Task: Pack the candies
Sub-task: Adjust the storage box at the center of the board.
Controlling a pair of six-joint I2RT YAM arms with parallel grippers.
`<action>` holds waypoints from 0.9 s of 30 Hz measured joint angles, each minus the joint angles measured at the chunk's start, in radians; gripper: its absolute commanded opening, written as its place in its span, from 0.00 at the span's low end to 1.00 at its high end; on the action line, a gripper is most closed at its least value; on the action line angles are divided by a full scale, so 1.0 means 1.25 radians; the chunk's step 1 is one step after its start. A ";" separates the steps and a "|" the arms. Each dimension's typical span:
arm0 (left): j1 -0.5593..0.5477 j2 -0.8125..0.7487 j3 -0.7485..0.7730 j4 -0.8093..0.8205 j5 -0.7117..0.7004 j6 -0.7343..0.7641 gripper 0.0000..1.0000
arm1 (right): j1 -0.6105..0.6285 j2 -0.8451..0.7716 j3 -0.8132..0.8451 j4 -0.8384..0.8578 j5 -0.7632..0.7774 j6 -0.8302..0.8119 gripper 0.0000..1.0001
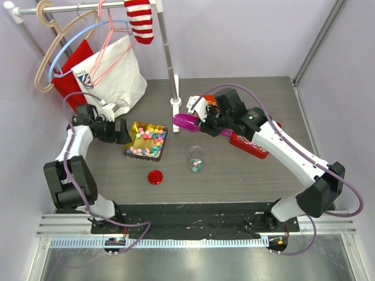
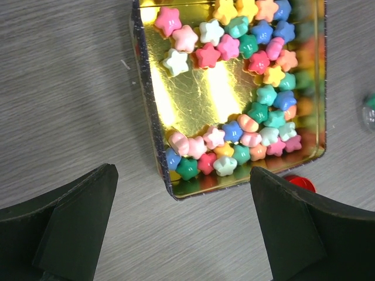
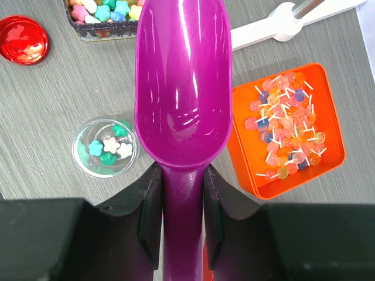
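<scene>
Table edges: the dark grey wood-grain tabletop (image 1: 105, 175) ends at pale walls left, right and far; the arm bases line the near edge.
Open room: bare table lies left of the gold foil-lined rectangular tin (image 2: 199, 93), near the round red lid (image 1: 155, 177), and between the small clear jar (image 1: 196, 159) and the long red tin (image 1: 252, 146) under the right arm.
Far side: a white post stand (image 1: 176, 105) rises just behind the tin; hangers, a white bag and a striped stocking hang over the far-left corner.
Candies: small star-shaped sweets (image 2: 252, 126) in pink, yellow, green, blue and orange crowd the tin's right, near and far sides, leaving bare foil in its left-middle. A few white and green ones lie in the jar.
Axis: the stars show no long axis and point every way; the tin sits slightly skewed, with its long side running near to far.
Left gripper (image 2: 181, 234): jaws spread wide with nothing between them, just beside the tin's left edge, its near-left corner showing between the black fingers (image 2: 70, 228).
Right gripper (image 3: 179, 199): clamped on the handle of a glossy purple plastic scoop (image 3: 181, 82).
Scoop: hollow side up and empty, its long axis running left-right, its bowl pointing left, between the jar and the orange square tin (image 3: 243, 170) of stick sweets.
</scene>
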 measured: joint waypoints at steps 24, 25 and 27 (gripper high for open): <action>-0.088 0.066 -0.067 0.181 -0.218 -0.075 0.52 | 0.050 0.031 0.001 0.001 0.041 0.003 0.01; -0.089 0.068 -0.067 0.185 -0.225 -0.080 0.51 | 0.052 0.031 0.001 0.001 0.044 0.003 0.01; -0.090 0.072 -0.067 0.192 -0.240 -0.085 0.49 | 0.054 0.031 0.001 0.001 0.047 0.003 0.01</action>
